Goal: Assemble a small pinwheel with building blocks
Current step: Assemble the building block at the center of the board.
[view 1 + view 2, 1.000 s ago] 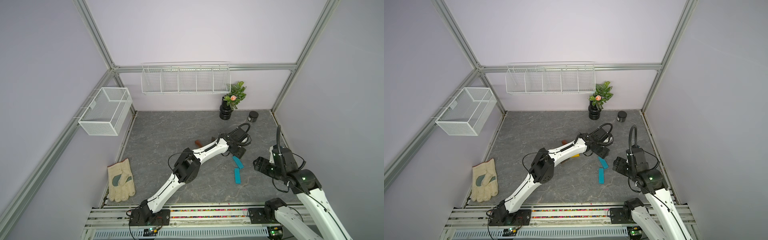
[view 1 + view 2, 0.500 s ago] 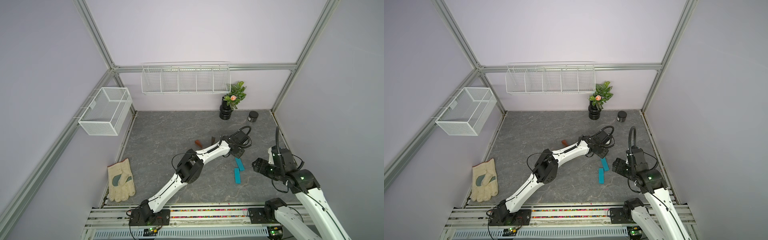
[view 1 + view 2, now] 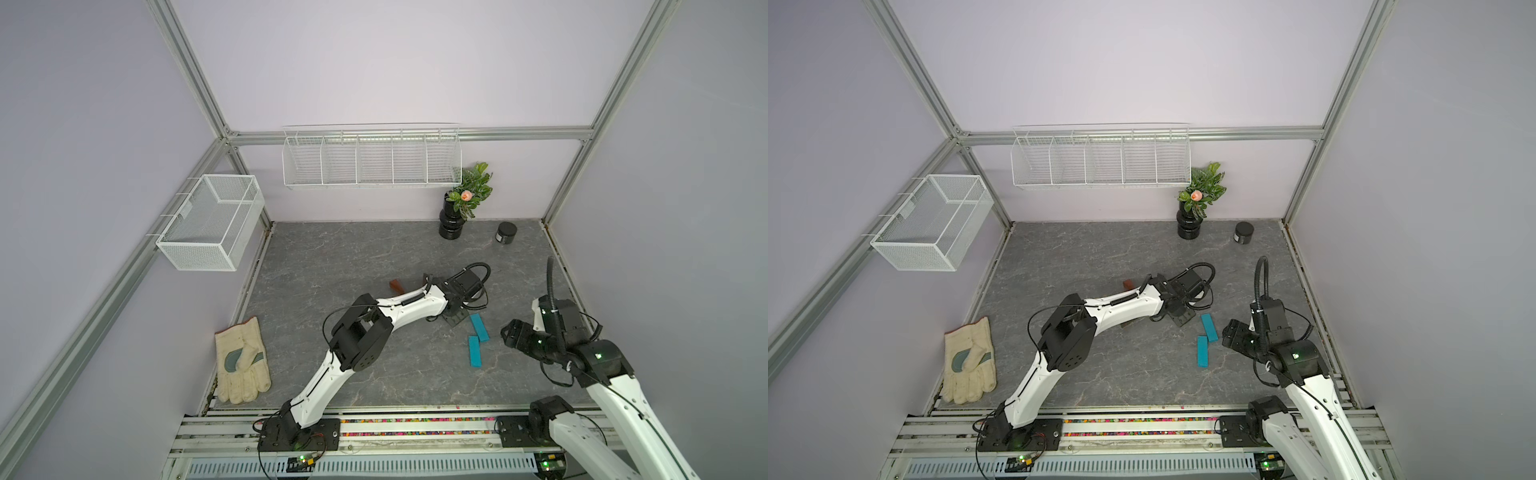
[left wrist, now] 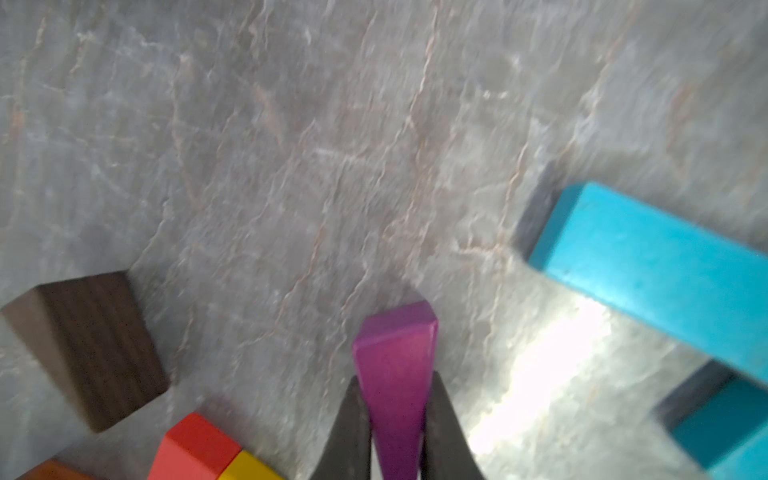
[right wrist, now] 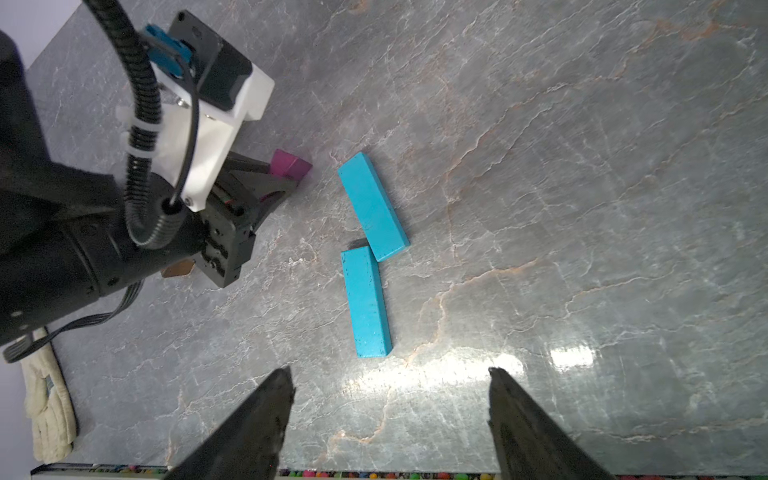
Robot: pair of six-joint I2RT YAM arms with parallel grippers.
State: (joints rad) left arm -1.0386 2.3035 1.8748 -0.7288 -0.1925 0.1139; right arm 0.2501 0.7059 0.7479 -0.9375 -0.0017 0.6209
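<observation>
**Change.** Over the last second the left gripper (image 4: pixel 395 376) has gone from part-open to clamped on the purple wedge (image 4: pixel 397 345). Its two dark fingers (image 4: pixel 353 424) flank the wedge's narrower end at lower centre of the left wrist view. Whether the wedge is clear of the table (image 4: pixel 291 145) cannot be told. The right gripper (image 5: pixel 390 370) remains spread and empty at the bottom of its wrist view.

**Meaning for the task.** The pick of one blade appears secured. The likely next step is carrying it to the red block (image 4: pixel 193 446) and yellow block (image 4: pixel 249 467), which sit side by side at lower left.

**View differences.**
- In both top views the left wrist hides the wedge. Only the upper teal bar (image 3: pixel 479 327), the lower teal bar (image 3: pixel 474 351) and a reddish-brown block (image 3: pixel 397 285) show.
- The right wrist view shows the wedge's purple end protruding from the left fingers, near the upper teal bar but apart from it.
- Only the left wrist view shows a dark brown wedge (image 4: pixel 91 345), at mid-left.
</observation>
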